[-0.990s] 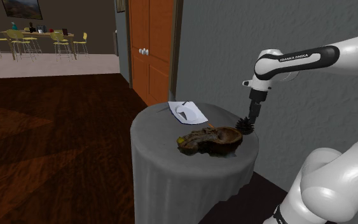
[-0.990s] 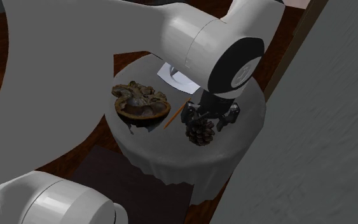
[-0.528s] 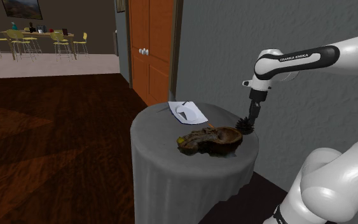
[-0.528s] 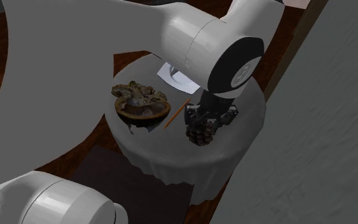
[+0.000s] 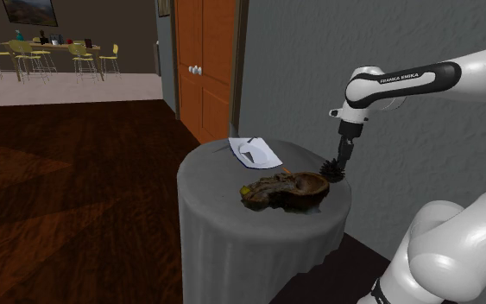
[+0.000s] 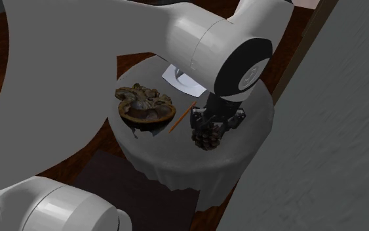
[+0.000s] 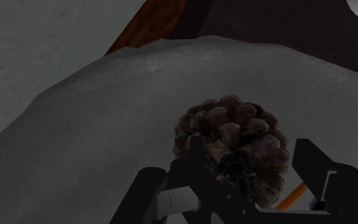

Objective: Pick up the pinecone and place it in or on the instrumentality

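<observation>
Dim throughout. Brightest patch was the far dining area (image 5: 51,52) at the shoulder view's upper left. The dark wood floor (image 5: 59,181) carried faint lighter bands. The table (image 5: 206,190) cloth read flat grey on top and darker down the drape below its edge. The white arm (image 6: 111,39) showed soft, even shading. In the wrist view the pinecone (image 7: 234,137) sat murky, its scales barely lit.
</observation>
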Motion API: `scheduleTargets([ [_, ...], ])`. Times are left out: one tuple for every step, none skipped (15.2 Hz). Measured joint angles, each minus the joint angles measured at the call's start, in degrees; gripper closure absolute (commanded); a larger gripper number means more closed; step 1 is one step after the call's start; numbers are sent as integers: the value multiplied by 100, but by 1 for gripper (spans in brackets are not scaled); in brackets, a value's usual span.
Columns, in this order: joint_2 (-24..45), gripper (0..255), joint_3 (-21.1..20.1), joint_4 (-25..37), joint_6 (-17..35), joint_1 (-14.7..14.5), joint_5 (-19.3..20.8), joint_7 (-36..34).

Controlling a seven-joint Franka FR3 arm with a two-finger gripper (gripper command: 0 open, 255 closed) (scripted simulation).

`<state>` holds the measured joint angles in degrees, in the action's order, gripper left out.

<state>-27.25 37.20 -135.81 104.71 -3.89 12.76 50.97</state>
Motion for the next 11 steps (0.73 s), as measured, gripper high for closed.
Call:
scheduleTargets([
  [-5, 255, -8, 28, -32, 0, 0, -2],
  [-20, 255, -22, 61, -82, 3, 1, -6],
  [-31, 255, -41, 116, -149, -1, -7, -14],
  [-41, 255, -55, 176, -218, -2, -13, -14],
  [-61, 255, -77, 234, -295, -1, -17, -21],
  [-62, 255, -97, 302, -366, -11, -32, -30],
  [-77, 255, -116, 370, -448, -12, -38, -33],
  [-120, 255, -151, 415, -535, -5, -37, -52],
  [-128, 255, -166, 500, -627, -7, -45, -49],
  [-142, 255, -187, 557, -699, -9, -51, -57],
  [-158, 255, -207, 616, -773, -9, -56, -63],
])
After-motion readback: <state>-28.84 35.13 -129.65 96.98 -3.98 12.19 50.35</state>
